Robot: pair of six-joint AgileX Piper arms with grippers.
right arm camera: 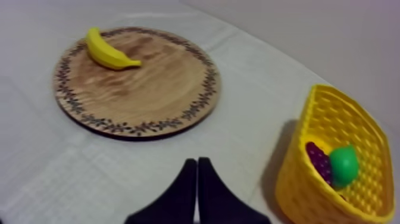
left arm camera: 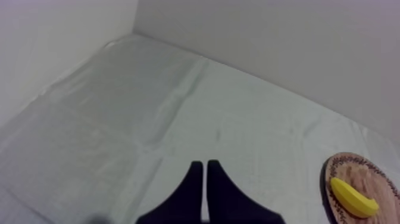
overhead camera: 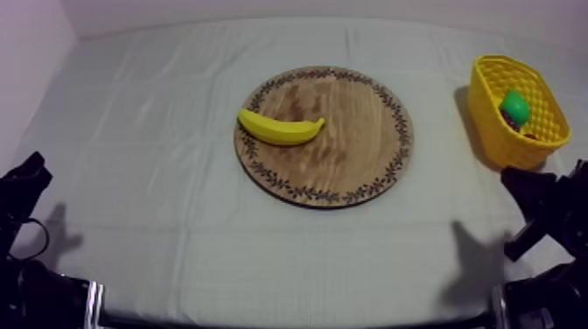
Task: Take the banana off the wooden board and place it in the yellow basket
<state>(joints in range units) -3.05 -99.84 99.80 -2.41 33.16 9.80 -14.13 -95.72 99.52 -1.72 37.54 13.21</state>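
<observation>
The banana [overhead camera: 280, 129] lies on its side on the round wooden board [overhead camera: 359, 140]. It occupies the half of the board nearer the left arm, with one end pointing toward the board's centre. The board lies flat near the middle of the grey-white cloth [overhead camera: 157, 131]. The yellow basket [overhead camera: 490, 131] stands on the cloth at the robot's right, well apart from the board. It holds a green toy fruit [overhead camera: 514, 107] and, beside it, a dark purple bunch of grapes [right arm camera: 318, 159]. The left gripper [left arm camera: 202, 165] sits at its own side of the table over bare cloth, its two black fingers pressed together as a narrow wedge with nothing between them. The right gripper [right arm camera: 197, 162] sits at the right side near the basket, its fingers likewise pressed together and holding nothing. Both grippers are well apart from the banana.
</observation>
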